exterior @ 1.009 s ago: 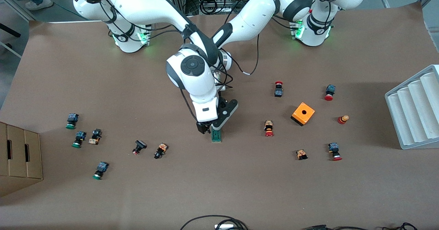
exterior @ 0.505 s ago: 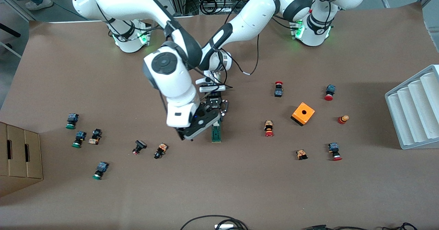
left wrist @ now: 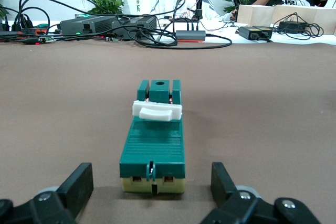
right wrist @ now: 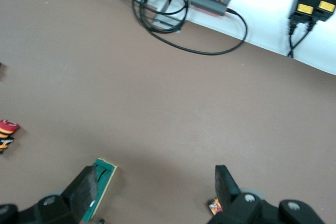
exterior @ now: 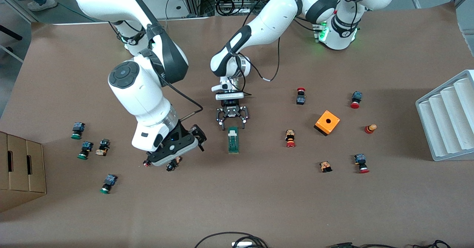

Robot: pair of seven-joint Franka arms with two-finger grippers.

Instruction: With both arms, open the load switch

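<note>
The load switch [exterior: 233, 140] is a narrow green block lying flat mid-table, its white sliding piece [exterior: 232, 131] at the end nearer the robots. My left gripper [exterior: 232, 123] is low at that end and open. In the left wrist view the load switch [left wrist: 154, 142] has its near end between the spread fingers [left wrist: 79, 182], with gaps on both sides. My right gripper [exterior: 177, 148] hangs open and empty over small push buttons, off toward the right arm's end of the table. The right wrist view shows the load switch [right wrist: 101, 188] partly hidden by one finger of that gripper [right wrist: 157, 192].
An orange box with a hole [exterior: 327, 122] and several small push buttons [exterior: 290, 138] lie toward the left arm's end. More buttons [exterior: 85, 150] and a cardboard box [exterior: 20, 170] are at the right arm's end. A grey ridged tray [exterior: 448, 118] stands at the table edge.
My right gripper has lifted off the load switch and swung away toward the right arm's end. My left gripper has opened, letting go of the switch's end.
</note>
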